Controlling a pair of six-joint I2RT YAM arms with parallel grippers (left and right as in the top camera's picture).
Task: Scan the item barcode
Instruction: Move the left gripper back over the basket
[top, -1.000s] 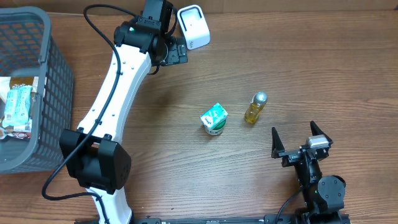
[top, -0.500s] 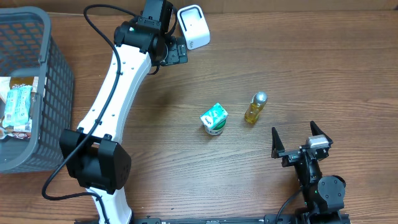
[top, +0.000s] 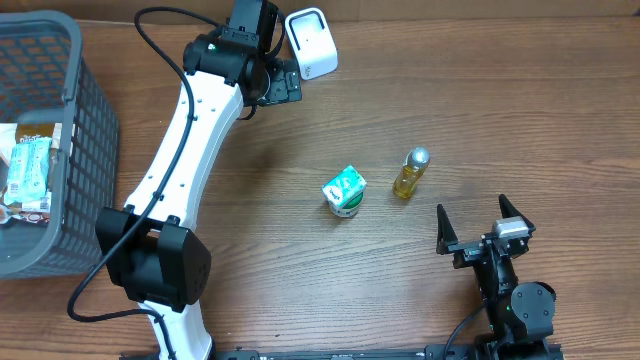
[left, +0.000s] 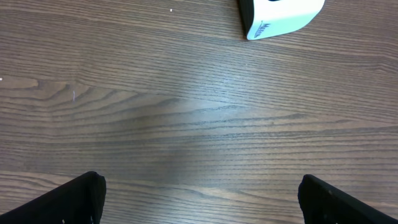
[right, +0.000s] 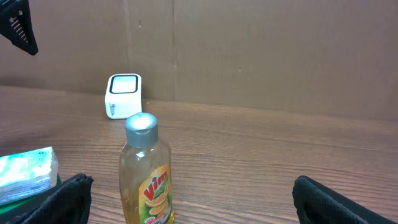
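Note:
A white barcode scanner (top: 311, 42) stands at the table's far edge; the left wrist view catches it (left: 280, 15) at the top right. My left gripper (top: 280, 82) hovers just beside it, open and empty (left: 199, 202) over bare wood. A yellow dish-soap bottle (top: 411, 172) with a silver cap stands mid-table, and a green-and-white carton (top: 344, 190) sits to its left. My right gripper (top: 477, 222) rests near the front edge, open and empty (right: 196, 202). It faces the bottle (right: 146, 171), with the carton (right: 28, 175) at the left and the scanner (right: 124, 95) farther back.
A grey mesh basket (top: 75, 150) stands at the left edge with several packaged items inside. A brown cardboard wall (right: 261, 50) backs the table. The left arm's white link (top: 190, 140) stretches diagonally across the table's left half.

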